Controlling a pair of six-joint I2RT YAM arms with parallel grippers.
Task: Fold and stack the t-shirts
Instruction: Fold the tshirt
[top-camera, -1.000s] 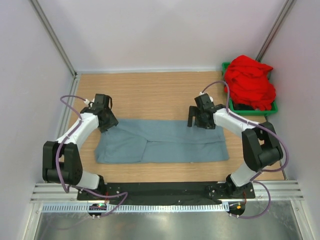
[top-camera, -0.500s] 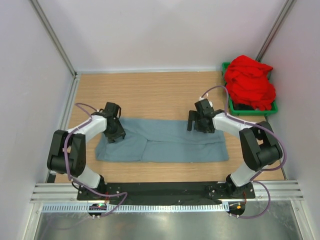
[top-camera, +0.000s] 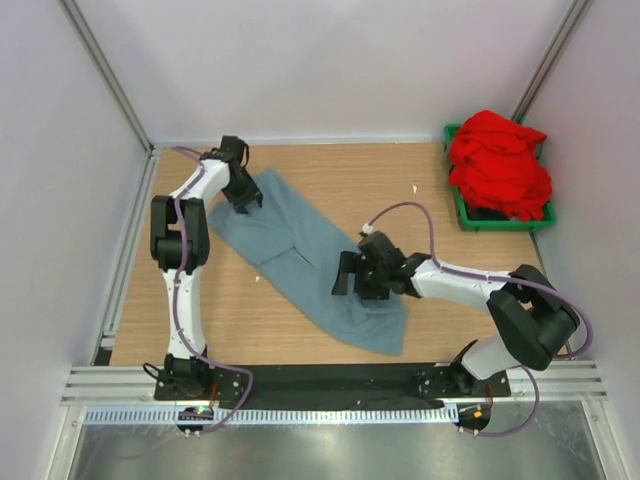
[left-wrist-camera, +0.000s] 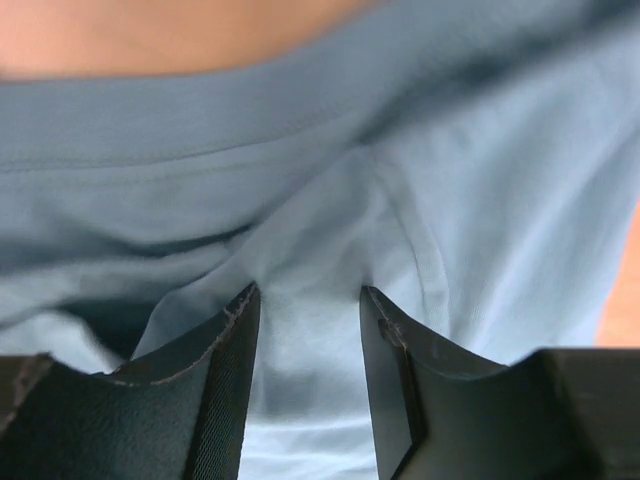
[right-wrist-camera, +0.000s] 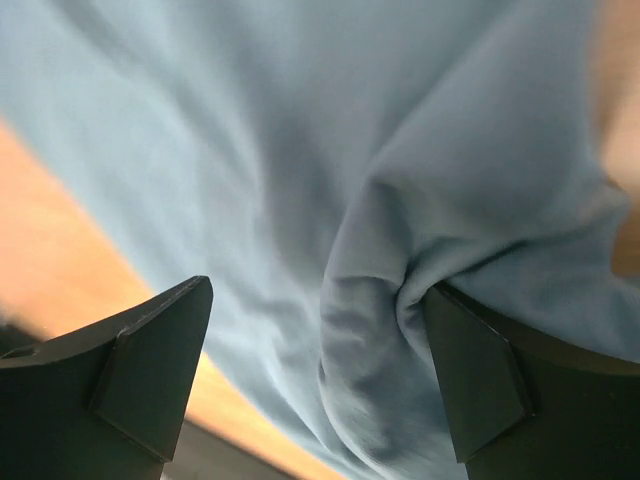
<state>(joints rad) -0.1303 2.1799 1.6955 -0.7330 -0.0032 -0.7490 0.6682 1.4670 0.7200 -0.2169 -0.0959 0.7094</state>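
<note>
The grey-blue t-shirt (top-camera: 300, 250) lies as a long folded strip, slanting from the far left to the near middle of the wooden table (top-camera: 380, 180). My left gripper (top-camera: 245, 195) is at its far left end. In the left wrist view (left-wrist-camera: 305, 295) the jaws stand part open, pressing on puckered cloth (left-wrist-camera: 300, 150). My right gripper (top-camera: 347, 278) is on the strip's near part. In the right wrist view (right-wrist-camera: 320, 290) the jaws stand wide apart over the cloth (right-wrist-camera: 250, 120), with a fold bunched against the right finger (right-wrist-camera: 480, 380). The red t-shirt (top-camera: 498, 165) lies crumpled at the far right.
The red shirt is heaped in a green bin (top-camera: 505, 222) at the table's far right corner. White walls with metal posts close in the table on three sides. A black mounting rail (top-camera: 320, 380) runs along the near edge.
The grey-blue shirt has swung from lying straight across the table to a slant. My left gripper went to the far left with its end; my right gripper came nearer and leftward.
</note>
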